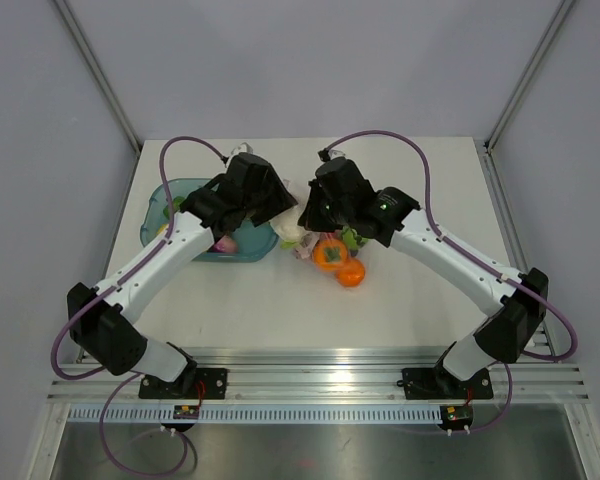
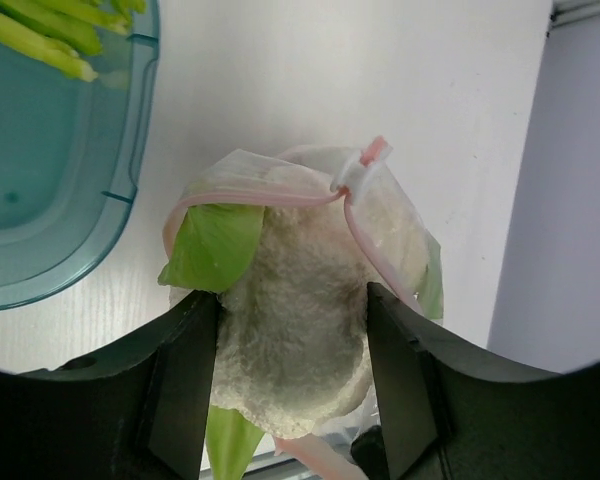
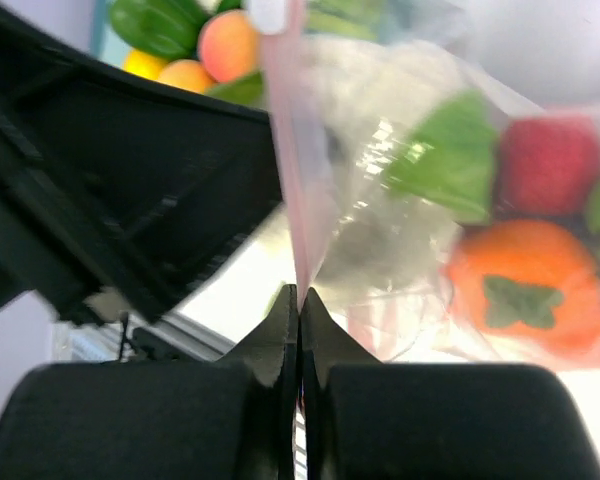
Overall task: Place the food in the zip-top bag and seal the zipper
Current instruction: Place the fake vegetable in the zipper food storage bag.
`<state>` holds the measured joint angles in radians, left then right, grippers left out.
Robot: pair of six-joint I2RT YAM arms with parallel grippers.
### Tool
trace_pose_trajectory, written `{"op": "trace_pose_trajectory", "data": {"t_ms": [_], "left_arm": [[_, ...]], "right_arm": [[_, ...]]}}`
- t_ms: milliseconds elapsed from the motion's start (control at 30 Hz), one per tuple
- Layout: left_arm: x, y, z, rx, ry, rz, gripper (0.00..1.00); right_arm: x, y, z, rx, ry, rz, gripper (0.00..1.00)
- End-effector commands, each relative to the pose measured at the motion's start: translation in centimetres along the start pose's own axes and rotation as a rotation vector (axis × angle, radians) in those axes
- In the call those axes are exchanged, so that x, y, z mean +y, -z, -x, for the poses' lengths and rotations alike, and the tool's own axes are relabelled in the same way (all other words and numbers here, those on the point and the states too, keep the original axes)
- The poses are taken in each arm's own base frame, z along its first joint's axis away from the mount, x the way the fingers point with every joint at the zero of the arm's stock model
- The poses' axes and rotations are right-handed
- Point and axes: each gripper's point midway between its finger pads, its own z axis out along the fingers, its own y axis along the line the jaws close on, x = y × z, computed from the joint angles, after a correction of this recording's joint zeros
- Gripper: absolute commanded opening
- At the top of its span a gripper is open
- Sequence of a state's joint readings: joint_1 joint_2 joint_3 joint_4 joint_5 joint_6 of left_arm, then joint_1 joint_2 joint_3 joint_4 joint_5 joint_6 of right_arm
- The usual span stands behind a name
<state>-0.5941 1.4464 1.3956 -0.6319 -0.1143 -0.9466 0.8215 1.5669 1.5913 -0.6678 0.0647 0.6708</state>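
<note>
The clear zip-top bag (image 3: 400, 240) lies at the table's middle, between both grippers. Inside it show an orange persimmon (image 3: 520, 285), a red strawberry (image 3: 548, 165) and a green leaf (image 3: 450, 150). My right gripper (image 3: 299, 292) is shut on the pink zipper strip (image 3: 298, 200), holding that edge up. My left gripper (image 2: 292, 300) is shut on a white cauliflower (image 2: 290, 250) with green leaves, which sits in the bag's mouth, ringed by the zipper (image 2: 270, 197). From above, the persimmon (image 1: 330, 252) and an orange ball (image 1: 351, 272) lie just below the right gripper (image 1: 308, 218).
A teal tray (image 1: 165, 205) stands left of the bag under the left arm, with more food in it: green pods (image 2: 40, 35), a peach (image 3: 228, 45) and yellow and green pieces. Metal posts and grey walls edge the table.
</note>
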Motion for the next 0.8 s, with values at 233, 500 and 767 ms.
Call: {"op": "trace_pose_trajectory", "data": {"t_ms": [233, 500, 767], "left_arm": [[-1.0, 0.8, 1.9, -0.212, 0.072, 0.037, 0.34], [-1.1, -1.3, 0.8, -0.19, 0.079, 0.051, 0.35], [-0.9, -1.5, 0.4, -0.19, -0.01, 0.068, 0.37]], "right_arm": [[1.4, 1.7, 1.2, -0.028, -0.019, 0.088, 0.0], [3.1, 3.4, 1.9, -0.036, -0.013, 0.169, 0.0], [1.0, 4.2, 3.5, -0.075, -0.029, 0.119, 0.01]]}}
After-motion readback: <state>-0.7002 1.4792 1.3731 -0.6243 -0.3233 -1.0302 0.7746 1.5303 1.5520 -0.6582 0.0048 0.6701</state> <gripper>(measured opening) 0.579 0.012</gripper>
